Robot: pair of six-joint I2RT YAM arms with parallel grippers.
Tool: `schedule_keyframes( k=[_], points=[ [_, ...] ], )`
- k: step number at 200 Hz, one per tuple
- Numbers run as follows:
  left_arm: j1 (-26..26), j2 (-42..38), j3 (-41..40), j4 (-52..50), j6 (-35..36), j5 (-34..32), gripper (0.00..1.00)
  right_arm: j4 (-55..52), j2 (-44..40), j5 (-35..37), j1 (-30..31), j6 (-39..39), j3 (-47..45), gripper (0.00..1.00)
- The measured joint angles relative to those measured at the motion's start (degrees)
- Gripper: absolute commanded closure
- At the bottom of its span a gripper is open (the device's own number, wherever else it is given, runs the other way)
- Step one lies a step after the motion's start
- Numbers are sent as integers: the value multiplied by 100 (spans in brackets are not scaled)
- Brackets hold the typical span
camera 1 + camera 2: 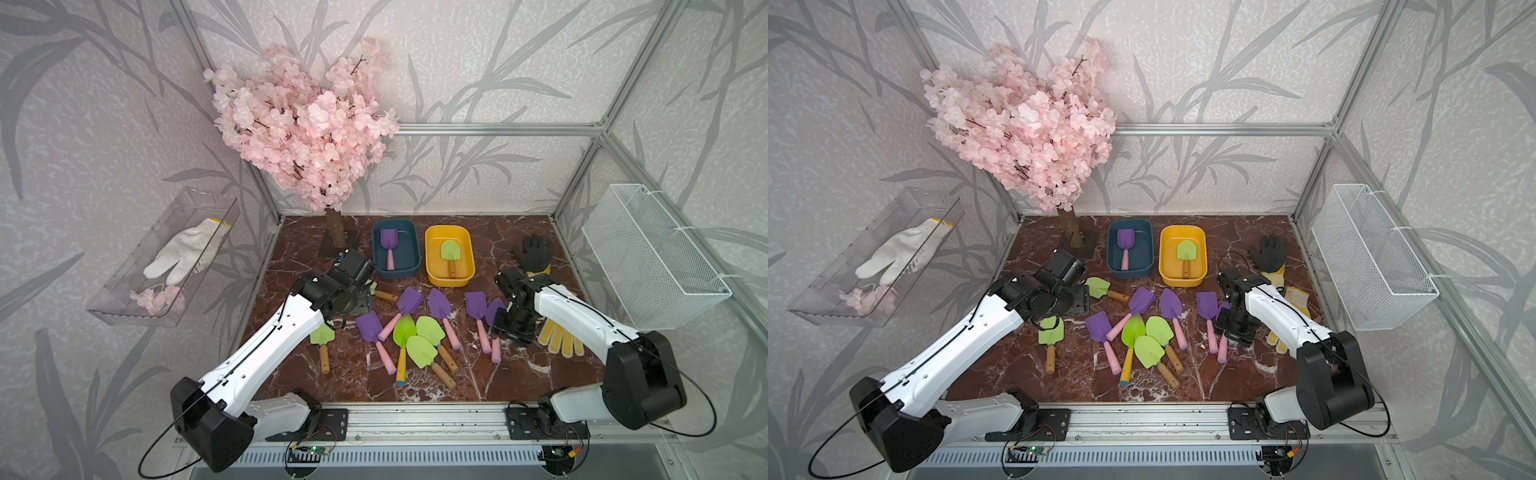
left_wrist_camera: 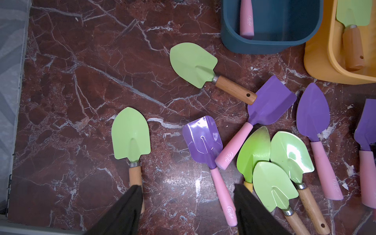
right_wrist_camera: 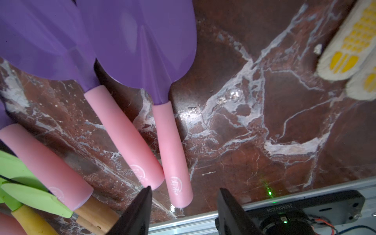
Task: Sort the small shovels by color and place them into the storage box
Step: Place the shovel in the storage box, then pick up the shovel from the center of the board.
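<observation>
Several small shovels lie loose on the marble table point(image 1: 357, 374): purple blades with pink handles point(image 1: 370, 328), green blades with wooden handles point(image 1: 422, 351). One purple shovel point(image 1: 389, 241) lies in the blue storage box point(image 1: 397, 272). One green shovel point(image 1: 449, 250) lies in the yellow box point(image 1: 451, 280). My left gripper point(image 2: 188, 188) hangs open above the table, between a green shovel's wooden handle point(image 2: 135, 176) and a purple shovel's pink handle point(image 2: 222, 195). My right gripper point(image 3: 185, 189) is open low over the rightmost purple shovel. That shovel's pink handle point(image 3: 175, 154) ends between the jaws, untouched.
A pink blossom tree point(image 1: 307, 124) stands at the back left, its trunk point(image 1: 334, 230) beside the blue box. A black glove point(image 1: 534, 251) and a yellow-dotted glove point(image 1: 559, 338) lie at the right. A wire basket point(image 1: 652, 257) and a clear tray point(image 1: 124, 299) hang on the side walls.
</observation>
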Motion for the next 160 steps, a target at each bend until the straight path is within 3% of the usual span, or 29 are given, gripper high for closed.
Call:
schedule_keyframes(
  k=[160],
  points=[
    [0,-280,-439,7,-236,11,25,590,503,-203,-63,-92,-223,45]
  ],
)
